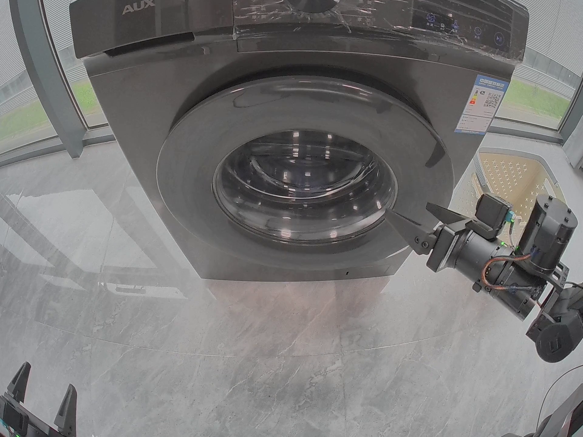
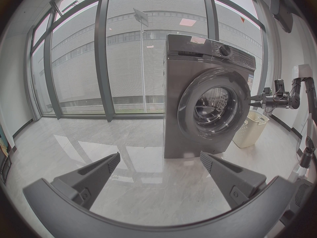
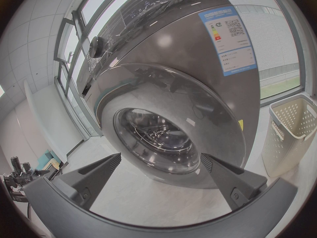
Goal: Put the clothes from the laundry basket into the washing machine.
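Note:
The grey washing machine (image 1: 291, 92) stands in front of me with its round glass door (image 1: 303, 183) closed. A cream laundry basket (image 1: 516, 177) sits on the floor just right of the machine; its perforated inner wall is visible and I cannot make out any clothes in it. My right gripper (image 1: 408, 209) is open and empty, with its fingertips at the door's right rim. In the right wrist view the right gripper (image 3: 160, 155) points at the door (image 3: 155, 133), with the basket (image 3: 292, 129) to one side. My left gripper (image 1: 47, 377) is open and empty, low at the near left.
Glossy grey floor tiles (image 1: 273, 347) spread out in front of the machine. Tall windows with dark frames (image 2: 100, 53) run behind and to the left of it. The basket (image 2: 250, 129) stands close against the machine's right side.

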Motion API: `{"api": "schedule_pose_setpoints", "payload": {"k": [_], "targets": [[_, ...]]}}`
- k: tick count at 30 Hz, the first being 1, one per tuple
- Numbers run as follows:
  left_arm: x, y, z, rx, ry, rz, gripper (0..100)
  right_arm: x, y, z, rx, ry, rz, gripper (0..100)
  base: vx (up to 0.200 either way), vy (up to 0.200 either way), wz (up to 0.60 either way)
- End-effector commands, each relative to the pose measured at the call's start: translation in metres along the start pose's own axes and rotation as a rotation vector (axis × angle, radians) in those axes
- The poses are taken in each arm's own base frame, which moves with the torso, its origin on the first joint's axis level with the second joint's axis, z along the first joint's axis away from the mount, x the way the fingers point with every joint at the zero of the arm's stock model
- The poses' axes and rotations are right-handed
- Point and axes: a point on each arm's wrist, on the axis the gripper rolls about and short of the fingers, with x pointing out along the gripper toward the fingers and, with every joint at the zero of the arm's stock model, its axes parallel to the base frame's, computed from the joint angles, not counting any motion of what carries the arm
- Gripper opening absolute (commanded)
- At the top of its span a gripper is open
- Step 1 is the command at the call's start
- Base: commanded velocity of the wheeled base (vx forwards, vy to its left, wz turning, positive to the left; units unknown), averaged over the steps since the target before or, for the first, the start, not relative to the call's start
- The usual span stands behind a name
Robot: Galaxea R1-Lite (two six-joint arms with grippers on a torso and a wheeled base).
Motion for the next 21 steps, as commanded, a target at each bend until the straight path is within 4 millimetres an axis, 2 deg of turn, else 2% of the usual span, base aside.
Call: {"api": "schedule_pose_setpoints", "payload": {"k": [1,5,10,19,21], "targets": [[0.001,0.000,-0.004,-0.002,0.009,0.001,100,0.010,-0.009,0.006,-0.006,-0.031,-0.032,100,0.000,0.000,0.00],[0.001,0.000,-0.004,-0.004,0.009,0.001,100,0.010,-0.012,0.011,-0.025,-0.055,-0.057,100,0.000,0.000,0.00],[0.001,0.000,-0.004,-0.004,0.009,-0.001,100,0.009,-0.015,0.009,-0.027,-0.050,-0.094,100,0.000,0.000,0.00],[0.001,0.000,-0.004,-0.007,0.009,0.001,100,0.012,-0.014,0.016,-0.025,-0.083,-0.093,100,0.200,0.000,0.00],[0.001,0.000,-0.004,-0.008,0.009,0.001,100,0.012,-0.015,0.017,-0.026,-0.087,-0.099,100,0.000,0.000,0.00]]}}
